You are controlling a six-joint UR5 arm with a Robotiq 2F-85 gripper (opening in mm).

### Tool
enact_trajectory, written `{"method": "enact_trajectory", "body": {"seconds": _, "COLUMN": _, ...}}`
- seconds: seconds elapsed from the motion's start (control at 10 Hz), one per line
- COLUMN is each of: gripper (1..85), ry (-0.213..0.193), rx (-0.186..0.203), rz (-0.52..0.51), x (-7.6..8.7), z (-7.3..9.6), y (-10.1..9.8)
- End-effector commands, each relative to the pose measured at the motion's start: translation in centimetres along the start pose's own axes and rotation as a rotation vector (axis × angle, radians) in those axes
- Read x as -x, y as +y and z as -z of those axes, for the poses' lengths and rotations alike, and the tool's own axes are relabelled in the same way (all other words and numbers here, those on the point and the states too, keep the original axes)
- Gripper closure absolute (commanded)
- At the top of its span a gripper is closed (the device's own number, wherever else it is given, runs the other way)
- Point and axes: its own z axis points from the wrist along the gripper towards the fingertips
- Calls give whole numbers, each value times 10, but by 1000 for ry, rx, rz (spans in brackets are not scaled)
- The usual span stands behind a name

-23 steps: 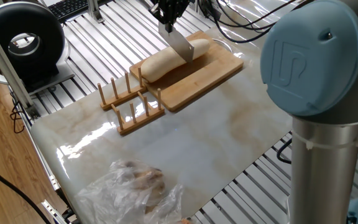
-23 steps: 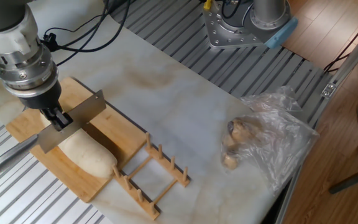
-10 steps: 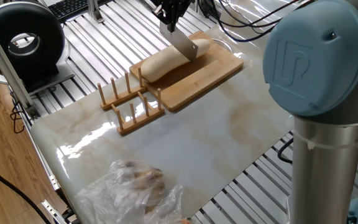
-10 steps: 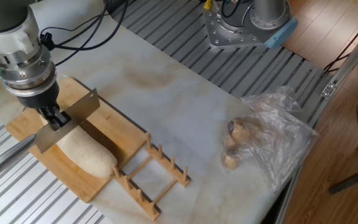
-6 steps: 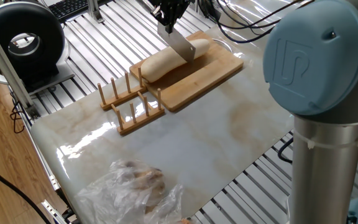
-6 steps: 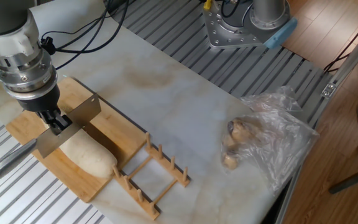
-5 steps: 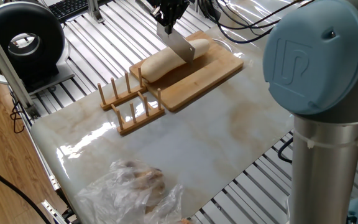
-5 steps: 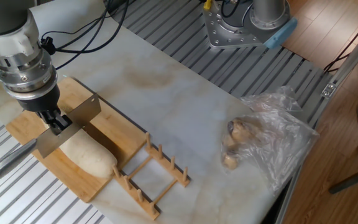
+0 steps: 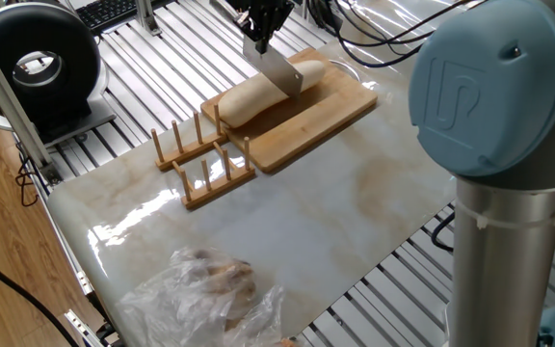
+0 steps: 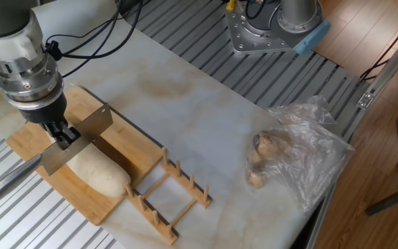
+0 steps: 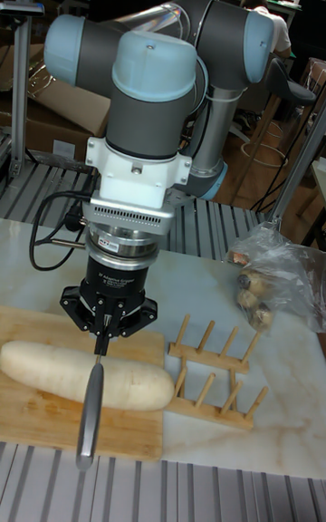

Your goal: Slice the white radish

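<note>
The white radish [image 9: 251, 95] [image 10: 99, 174] [image 11: 50, 372] lies in one piece along the wooden board [image 9: 321, 114] [image 10: 128, 148] [image 11: 122, 436]. My gripper [image 9: 262, 35] [image 10: 61, 133] [image 11: 102, 330] hangs right over the radish, shut on a knife [image 9: 281, 73] [image 10: 77, 138] [image 11: 88, 404]. The blade stands crosswise over the radish with its edge down on the top of it. Its grey handle [image 10: 7, 182] sticks out past the board's edge. I cannot tell how deep the blade sits.
A wooden peg rack [image 9: 203, 160] [image 10: 172, 201] [image 11: 214, 379] stands on the marble top beside the board's end. A clear plastic bag [image 9: 210, 290] [image 10: 290, 156] [image 11: 273, 281] with brownish contents lies farther off. The arm's base [image 10: 275, 25] is bolted at the table's edge.
The knife has shifted slightly along the radish and sunk a little toward it. The gripper stays shut on the knife; the radish has not moved.
</note>
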Motion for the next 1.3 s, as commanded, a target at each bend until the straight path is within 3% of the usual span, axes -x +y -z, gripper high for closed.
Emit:
{"method": "enact_trajectory", "body": {"seconds": 0.0, "gripper": 843, "ry": 2, "rx": 25, "rz": -6, "x": -5, "z": 4, "y": 3}}
{"method": "enact_trajectory", "body": {"seconds": 0.6, "gripper": 843, "ry": 28, "rx": -6, "rz": 42, "x": -17, "z": 8, "y": -6}}
{"method": "enact_trajectory", "body": {"seconds": 1.2, "gripper": 843, "ry": 25, "rx": 7, "rz": 28, "x": -9, "z": -3, "y": -4}}
